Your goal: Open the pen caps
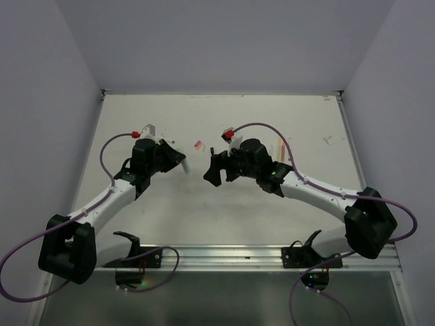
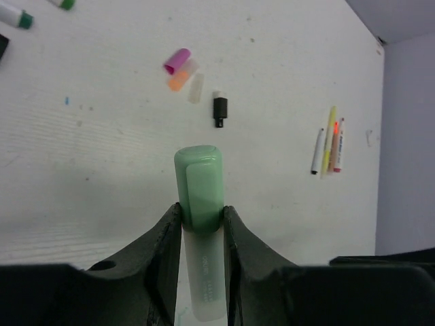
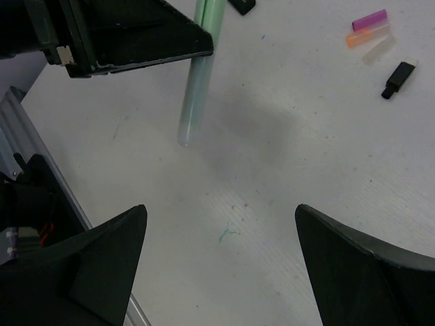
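Left pincer (image 2: 202,216) is pressed onto a pale green pen (image 2: 202,288), pinching it about where the barrel meets its green cap (image 2: 198,178). The cap is on and sticks out past the fingertips. Beyond the cap on the desk (image 2: 102,149) lies a black cap (image 2: 219,109). Just past that, a clear piece (image 2: 196,88), an orange piece (image 2: 177,81) and a pink cap (image 2: 177,60) are bunched together. Farther right, four pens (image 2: 329,141) lie side by side.

Right pincer (image 3: 221,212) is spread wide with nothing between its fingers, above bare desk. Ahead and to its left, the green pen hangs tilted from the left pincer.
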